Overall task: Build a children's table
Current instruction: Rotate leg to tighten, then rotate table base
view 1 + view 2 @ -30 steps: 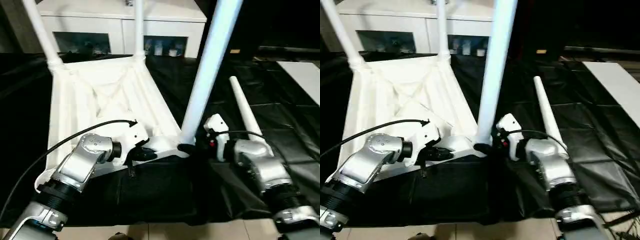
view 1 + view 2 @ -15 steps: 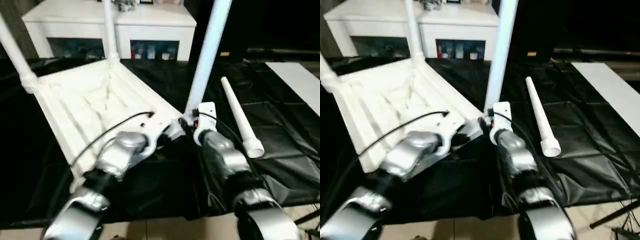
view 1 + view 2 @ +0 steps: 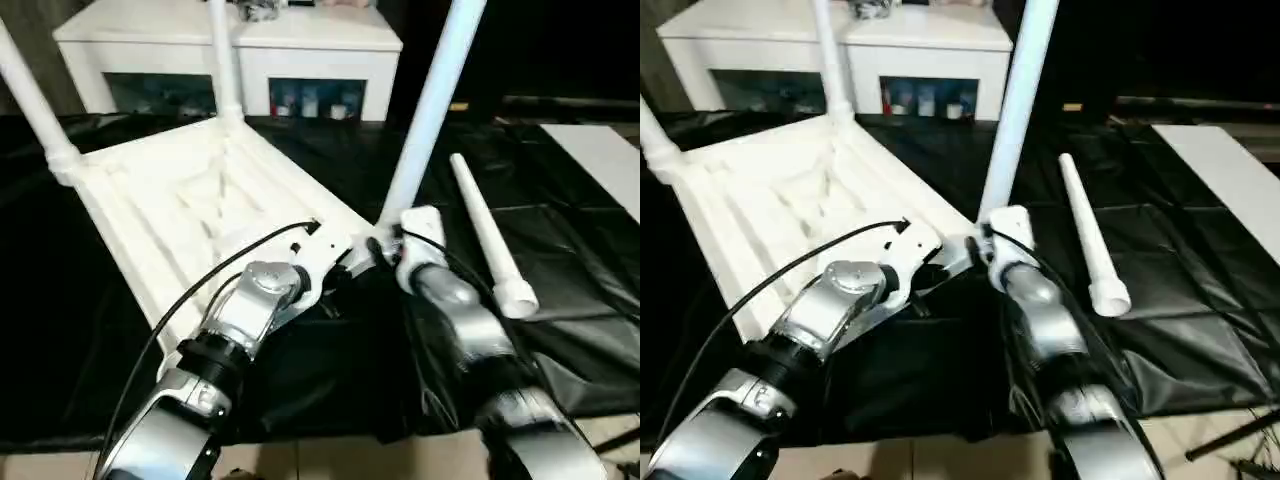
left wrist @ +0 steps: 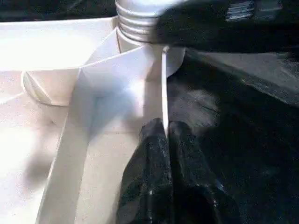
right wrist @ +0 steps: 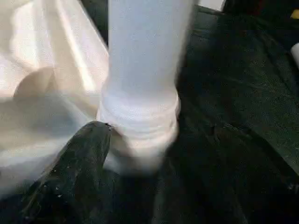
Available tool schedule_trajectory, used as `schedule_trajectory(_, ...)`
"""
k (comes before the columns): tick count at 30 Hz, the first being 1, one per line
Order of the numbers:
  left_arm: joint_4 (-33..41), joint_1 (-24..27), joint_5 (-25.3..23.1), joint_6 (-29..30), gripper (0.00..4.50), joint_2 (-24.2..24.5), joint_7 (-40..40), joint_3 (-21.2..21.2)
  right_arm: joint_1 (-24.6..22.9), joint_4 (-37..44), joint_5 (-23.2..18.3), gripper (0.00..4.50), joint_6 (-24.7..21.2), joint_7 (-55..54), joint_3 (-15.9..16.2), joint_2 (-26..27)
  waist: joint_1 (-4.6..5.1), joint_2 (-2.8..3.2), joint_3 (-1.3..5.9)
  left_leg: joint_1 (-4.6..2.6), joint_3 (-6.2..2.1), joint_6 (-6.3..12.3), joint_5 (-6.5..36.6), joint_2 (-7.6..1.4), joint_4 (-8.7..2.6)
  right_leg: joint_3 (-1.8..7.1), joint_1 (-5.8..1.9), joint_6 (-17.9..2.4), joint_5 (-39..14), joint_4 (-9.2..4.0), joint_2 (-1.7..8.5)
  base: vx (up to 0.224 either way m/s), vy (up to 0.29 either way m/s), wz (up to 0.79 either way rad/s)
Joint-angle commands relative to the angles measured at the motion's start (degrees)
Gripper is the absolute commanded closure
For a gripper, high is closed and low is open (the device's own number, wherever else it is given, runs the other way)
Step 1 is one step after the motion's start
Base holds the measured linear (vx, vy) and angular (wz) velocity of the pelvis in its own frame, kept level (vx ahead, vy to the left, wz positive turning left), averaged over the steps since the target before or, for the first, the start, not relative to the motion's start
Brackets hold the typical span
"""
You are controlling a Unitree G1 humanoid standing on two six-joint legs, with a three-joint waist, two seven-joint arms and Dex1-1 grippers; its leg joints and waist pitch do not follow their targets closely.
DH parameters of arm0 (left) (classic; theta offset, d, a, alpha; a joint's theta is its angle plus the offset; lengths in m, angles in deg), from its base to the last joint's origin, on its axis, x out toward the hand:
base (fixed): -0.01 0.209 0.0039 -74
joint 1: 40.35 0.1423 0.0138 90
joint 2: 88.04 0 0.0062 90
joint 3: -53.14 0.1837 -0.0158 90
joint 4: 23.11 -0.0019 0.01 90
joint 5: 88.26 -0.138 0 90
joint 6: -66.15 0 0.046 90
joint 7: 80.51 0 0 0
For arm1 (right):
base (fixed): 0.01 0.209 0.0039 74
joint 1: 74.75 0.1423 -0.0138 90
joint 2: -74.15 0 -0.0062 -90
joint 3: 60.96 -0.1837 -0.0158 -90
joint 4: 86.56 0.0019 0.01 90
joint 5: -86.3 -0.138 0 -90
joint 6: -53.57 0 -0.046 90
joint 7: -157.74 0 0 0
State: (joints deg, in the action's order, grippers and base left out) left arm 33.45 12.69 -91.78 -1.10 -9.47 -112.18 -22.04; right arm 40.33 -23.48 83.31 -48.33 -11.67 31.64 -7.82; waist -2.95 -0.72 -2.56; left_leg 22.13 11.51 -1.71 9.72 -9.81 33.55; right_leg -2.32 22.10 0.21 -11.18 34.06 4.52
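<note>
The white tabletop (image 3: 190, 210) lies upside down on a black sheet, ribs up. Three white legs stand in its corner sockets: one far left (image 3: 40, 110), one at the back (image 3: 225, 70), one at the near right corner (image 3: 430, 110). Another leg (image 3: 485, 235) lies loose on the sheet to the right. My left gripper (image 4: 164, 133) is shut on the thin rim wall beside the near right socket. My right gripper (image 3: 385, 245) is at the threaded foot of the near right leg (image 5: 140, 112), open, with one finger (image 5: 79, 168) beside it.
A white cabinet (image 3: 230, 50) with glass-fronted compartments stands behind the tabletop. The black sheet (image 3: 560, 340) covers the work table, ending above pale flooring near my body. A flat white board (image 3: 600, 150) lies at the far right. A black cable (image 3: 200, 290) loops over my left forearm.
The whole picture has shifted as the camera moved. My right forearm now reaches the near leg from the front instead of from the right. The left gripper stays shut on the rim.
</note>
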Motion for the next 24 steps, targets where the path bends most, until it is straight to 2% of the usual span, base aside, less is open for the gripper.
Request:
schedule_trajectory(1, 2.13, 0.36, 3.75, -1.91, 4.06, -0.18, 1.60, -4.77, -2.72, 5.00, -1.21, 0.66, -2.14, 3.56, 0.26, -1.27, -0.03, -0.26, 2.88, -1.29, -2.25, -1.06, 20.30, -3.45, -5.10, 2.23, -1.04, -5.91, -19.84, -5.32, 3.92, 0.000, 0.000, 0.00)
schedule_trajectory(2, 3.59, 0.64, 4.54, -0.83, 3.95, -0.02, 0.98, -5.35, -3.53, 6.22, -1.88, 0.66, -2.33, 4.14, 0.43, -1.34, 0.33, -0.11, 3.22, -1.03, -2.31, -0.66, 19.20, -3.41, -4.95, 2.15, -1.18, -7.86, -17.17, -4.75, 3.91, 0.000, 0.000, 0.00)
schedule_trajectory(3, 3.59, 0.64, 4.54, -0.83, 3.92, -0.02, 0.98, -5.35, -3.53, 6.22, -1.88, 0.66, -2.33, 4.14, 0.43, -1.34, 0.46, -0.15, 3.40, -0.66, -2.32, -0.45, 17.84, -3.43, -4.91, 2.10, -1.52, -8.46, -15.05, -4.52, 3.99, 0.000, 0.000, 0.00)
schedule_trajectory(4, 5.73, 1.27, 5.52, 0.02, 3.85, 0.27, 0.76, -6.37, -4.24, 6.97, -2.50, 0.66, -2.51, 4.51, 0.49, -1.29, 0.52, 0.17, 3.55, -0.48, -2.35, -0.32, 16.29, -3.40, -4.77, 2.06, -1.62, -9.16, -12.52, -4.20, 4.01, 0.000, 0.000, 0.00)
schedule_trajectory(5, 7.20, 1.72, 6.14, 0.53, 3.72, 0.48, 0.67, -7.03, -4.71, 7.49, -2.95, 0.66, -2.66, 4.77, 0.50, -1.25, 0.67, -0.14, 3.86, -0.20, -2.19, 0.78, 12.57, -3.38, -4.36, 1.98, -1.89, -10.42, -6.41, -3.61, 3.92, 0.000, 0.000, 0.00)
schedule_trajectory(6, 11.78, 3.39, 8.26, 1.43, 3.72, 1.54, -0.77, -8.70, -5.17, 7.53, -3.00, 0.66, -2.70, 5.15, 0.51, -1.04, 0.59, 0.03, 4.15, -0.32, -1.96, 2.43, 8.66, -3.34, -3.77, 1.98, -1.87, -12.39, 0.08, -2.87, 3.90, 0.000, 0.000, 0.00)
schedule_trajectory(8, 14.60, 4.36, 9.46, 1.92, 3.54, 2.22, -0.99, -10.18, -5.25, 7.66, -2.71, 0.66, -3.14, 5.00, 0.54, -0.97, 0.64, 0.07, 3.98, -0.12, -1.67, 4.97, 4.80, -3.28, -3.43, 1.87, -1.82, -14.75, 5.94, -2.40, 3.66, 0.000, 0.000, 0.00)
schedule_trajectory(9, 18.41, 5.51, 10.61, 3.50, 3.43, 3.75, -0.26, -12.91, -5.26, 7.95, -2.53, 0.66, -3.99, 5.05, 0.52, -0.84, 0.62, 0.12, 4.03, -0.43, -1.48, 5.80, 4.44, -3.28, -3.21, 1.93, -1.79, -15.68, 7.01, -2.26, 3.56, 0.000, 0.000, 0.00)
schedule_trajectory(11, 19.60, 5.81, 10.60, 4.10, 3.33, 4.64, 0.49, -14.02, -5.22, 8.08, -2.41, 0.66, -4.37, 5.28, 0.54, -0.85, 0.67, 0.05, 3.87, -0.64, -1.38, 6.23, 4.92, -3.35, -3.26, 1.87, -1.67, -16.07, 6.10, -2.39, 3.38, 0.000, 0.000, 0.00)
schedule_trajectory(12, 20.51, 6.18, 10.25, 4.90, 3.23, 5.97, 1.63, -15.39, -5.13, 7.98, -2.14, 0.66, -4.69, 5.43, 0.70, -0.91, 0.63, 0.47, 3.74, -0.83, -1.42, 5.73, 6.21, -3.42, -3.40, 1.85, -1.62, -15.76, 3.77, -2.54, 3.30, 0.000, 0.000, 0.00)
schedule_trajectory(13, 20.95, 6.43, 9.62, 5.64, 3.09, 7.22, 2.87, -16.44, -4.98, 7.74, -2.05, 0.66, -4.92, 5.50, 0.75, -0.90, 0.61, 0.57, 3.68, -0.93, -1.43, 5.26, 6.92, -3.45, -3.46, 1.84, -1.54, -15.55, 2.69, -2.59, 3.22, 0.000, 0.000, 0.00)
schedule_trajectory(14, 20.84, 7.04, 6.34, 6.11, 3.09, 10.90, 6.71, -18.42, -4.27, 6.42, -1.55, 0.66, -5.18, 5.28, 0.98, -0.92, 0.73, 0.63, 3.50, -0.99, -1.51, 4.17, 8.82, -3.49, -3.73, 1.83, -1.46, -14.75, -0.08, -2.81, 3.07, 0.000, 0.000, 0.00)
schedule_trajectory(15, 20.69, 7.53, 4.45, 6.09, 3.09, 13.01, 8.87, -19.69, -3.88, 5.60, -0.89, 0.66, -5.11, 5.05, 1.35, -1.10, 0.90, 0.43, 3.31, -1.04, -1.60, 3.07, 10.60, -3.50, -4.02, 1.82, -1.42, -13.64, -2.94, -3.08, 3.01, 0.000, 0.000, 0.00)
schedule_trajectory(16, 20.69, 7.53, 4.45, 6.09, 3.09, 13.01, 8.87, -19.69, -3.88, 5.60, -0.89, 0.66, -5.11, 5.05, 1.35, -1.10, 0.86, 0.64, 3.30, -1.11, -1.68, 2.33, 11.45, -3.50, -4.05, 1.81, -1.35, -13.20, -4.40, -3.08, 3.05, 0.000, 0.000, 0.00)
schedule_trajectory(17, 20.15, 8.13, 2.20, 5.40, 3.09, 15.60, 11.10, -20.91, -3.47, 4.85, -0.61, 0.66, -4.92, 5.03, 1.56, -1.09, 0.96, 0.88, 3.16, -1.36, -1.70, 0.84, 13.49, -3.54, -4.25, 1.90, -1.11, -12.39, -7.16, -3.37, 3.06, 0.000, 0.000, 0.00)
schedule_trajectory(18, 20.28, 8.90, 0.51, 5.20, 3.09, 17.76, 12.51, -21.66, -3.26, 4.52, -0.62, 0.66, -4.90, 5.16, 1.62, -1.00, 0.97, 0.82, 3.14, -1.45, -1.79, -0.31, 14.99, -3.48, -4.33, 1.95, -0.95, -11.58, -8.77, -3.39, 3.01, 0.000, 0.000, 0.00)
schedule_trajectory(19, 20.91, 9.77, -0.78, 5.42, 3.09, 19.70, 13.40, -22.48, -3.06, 4.27, -0.63, 0.66, -5.01, 5.38, 1.74, -0.94, 0.97, 0.82, 3.15, -1.42, -1.82, -0.71, 15.17, -3.49, -4.45, 1.98, -1.01, -11.13, -8.97, -3.44, 2.98, 0.000, 0.000, 0.00)
schedule_trajectory(20, 22.03, 10.67, -1.16, 5.97, 3.09, 21.08, 14.11, -23.63, -2.92, 4.16, -0.63, 0.66, -5.08, 5.71, 1.88, -0.89, 0.91, 0.91, 3.17, -1.56, -1.82, -1.37, 15.53, -3.49, -4.45, 2.02, -0.76, -10.73, -8.88, -3.38, 2.97, 0.000, 0.000, 0.00)
schedule_trajectory(21, 23.51, 11.89, -1.81, 7.08, 3.09, 22.89, 14.59, -25.10, -2.80, 4.04, -0.49, 0.66, -5.09, 5.98, 2.14, -0.88, 0.94, 0.49, 3.20, -1.48, -1.81, -1.42, 15.17, -3.49, -4.46, 2.03, -0.84, -10.66, -8.46, -3.34, 3.00, 0.000, 0.000, 0.00)
schedule_trajectory(22, 24.44, 12.66, -2.17, 7.81, 3.09, 24.02, 14.88, -26.09, -2.72, 3.95, -0.36, 0.66, -5.07, 6.15, 2.33, -0.89, 0.73, 0.85, 3.25, -1.43, -1.86, -1.56, 14.38, -3.51, -4.43, 2.06, -0.87, -10.87, -7.21, -3.10, 3.13, 0.000, 0.000, 0.00)
schedule_trajectory(24, 26.99, 15.22, -2.45, 10.58, 3.09, 26.57, 14.17, -27.51, -2.66, 3.80, -0.09, 0.66, -5.06, 6.82, 2.91, -0.88, 0.42, 0.91, 3.27, -1.65, -1.69, -1.54, 13.44, -3.50, -4.31, 2.04, -0.62, -11.13, -5.40, -2.88, 2.98, 0.000, 0.000, 0.00)
